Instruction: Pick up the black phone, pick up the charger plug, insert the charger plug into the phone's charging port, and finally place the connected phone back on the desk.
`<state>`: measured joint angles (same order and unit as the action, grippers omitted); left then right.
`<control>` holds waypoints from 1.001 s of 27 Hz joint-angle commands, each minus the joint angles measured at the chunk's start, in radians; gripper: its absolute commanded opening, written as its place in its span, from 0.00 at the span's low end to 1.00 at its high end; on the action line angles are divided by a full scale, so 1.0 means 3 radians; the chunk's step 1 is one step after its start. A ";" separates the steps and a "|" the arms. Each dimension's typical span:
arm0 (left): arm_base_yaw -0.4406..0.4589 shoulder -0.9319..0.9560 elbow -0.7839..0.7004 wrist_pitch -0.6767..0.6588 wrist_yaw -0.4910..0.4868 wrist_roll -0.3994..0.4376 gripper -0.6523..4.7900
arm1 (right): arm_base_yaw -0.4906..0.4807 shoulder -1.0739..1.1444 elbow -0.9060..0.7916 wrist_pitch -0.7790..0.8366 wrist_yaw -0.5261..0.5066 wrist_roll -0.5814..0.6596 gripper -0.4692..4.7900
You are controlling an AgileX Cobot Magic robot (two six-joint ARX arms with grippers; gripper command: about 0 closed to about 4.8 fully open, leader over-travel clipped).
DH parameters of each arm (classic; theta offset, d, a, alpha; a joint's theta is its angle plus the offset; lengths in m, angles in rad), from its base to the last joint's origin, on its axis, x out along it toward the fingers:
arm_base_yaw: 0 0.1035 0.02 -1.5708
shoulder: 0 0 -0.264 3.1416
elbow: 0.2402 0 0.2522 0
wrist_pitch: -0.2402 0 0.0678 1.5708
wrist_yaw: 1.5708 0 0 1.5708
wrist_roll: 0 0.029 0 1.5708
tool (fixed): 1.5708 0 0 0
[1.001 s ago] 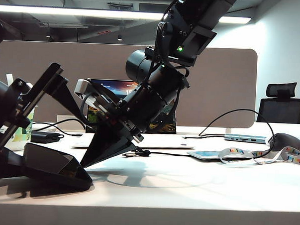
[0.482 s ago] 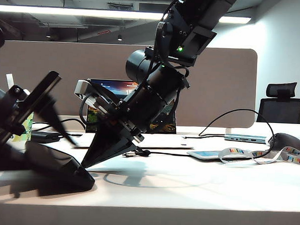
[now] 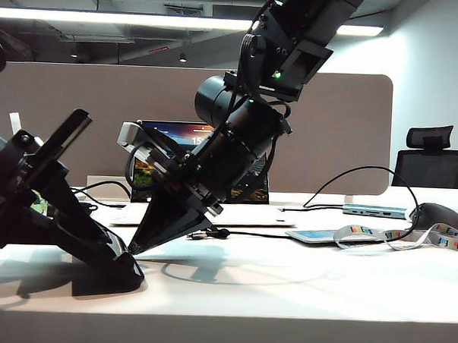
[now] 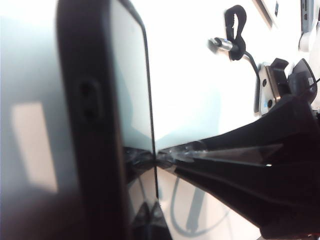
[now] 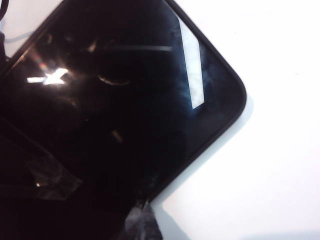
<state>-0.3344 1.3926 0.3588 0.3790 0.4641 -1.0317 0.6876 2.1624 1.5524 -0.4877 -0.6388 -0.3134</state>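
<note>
Exterior view: my left gripper [image 3: 122,269] sits low on the white desk [image 3: 299,296] at the left, fingers clamped on the black phone [image 3: 107,259], which is propped off the surface, its long axis sloping down toward the middle. My right gripper [image 3: 137,249] angles down, clenched to a point just above the phone's lowered end. The charger plug [image 3: 198,234] lies on the desk behind it, silver tip on a thin black cable.

Left wrist view: the phone [image 4: 107,125] shows edge-on, matte black rim, glossy face; my right gripper's tip [image 4: 165,155] touches that face.

Right wrist view: glossy black slab [image 5: 115,105], rounded corner, ceiling-light reflections, over smooth white desk [image 5: 270,165].
</note>
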 commanded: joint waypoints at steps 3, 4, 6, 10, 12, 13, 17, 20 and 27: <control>-0.0006 -0.0001 0.0000 0.0202 0.0009 0.0131 0.11 | -0.0071 -0.0074 0.0008 -0.0005 0.0003 0.0033 0.08; -0.0006 -0.0001 0.0000 0.0272 0.0024 0.0161 0.11 | -0.0097 -0.0095 0.0009 -0.0005 0.0023 0.0065 0.08; -0.0006 -0.0003 0.0010 0.0420 0.0032 0.0186 0.11 | -0.0165 -0.0164 0.0009 -0.0018 0.0093 0.0089 0.08; -0.0006 -0.0003 0.0111 0.0511 0.0039 0.0295 0.11 | -0.0326 -0.0361 0.0010 -0.0018 0.0229 0.0102 0.08; -0.0006 -0.0005 0.0200 0.0511 0.0072 0.0455 0.11 | -0.0417 -0.0488 0.0014 -0.0017 0.0343 0.0102 0.08; -0.0006 -0.0005 0.0258 0.0511 0.0108 0.0568 0.11 | -0.0458 -0.0551 0.0014 -0.0014 0.0413 0.0102 0.08; -0.0008 -0.0010 0.0514 0.0478 0.0188 0.0991 0.11 | -0.0640 -0.0800 0.0015 0.0015 0.0704 0.0099 0.08; -0.0008 -0.0025 0.0724 0.0367 0.0187 0.1278 0.11 | -0.0752 -0.0938 0.0015 0.0024 0.0767 0.0095 0.08; -0.0010 -0.0169 0.1236 -0.0319 0.0142 0.2520 0.11 | -0.0912 -0.1055 0.0024 -0.0070 0.0694 0.0565 0.08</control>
<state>-0.3359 1.3640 0.7040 0.2974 0.5068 -0.4240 0.4145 1.8523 1.5536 -0.4946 -0.4156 -0.2520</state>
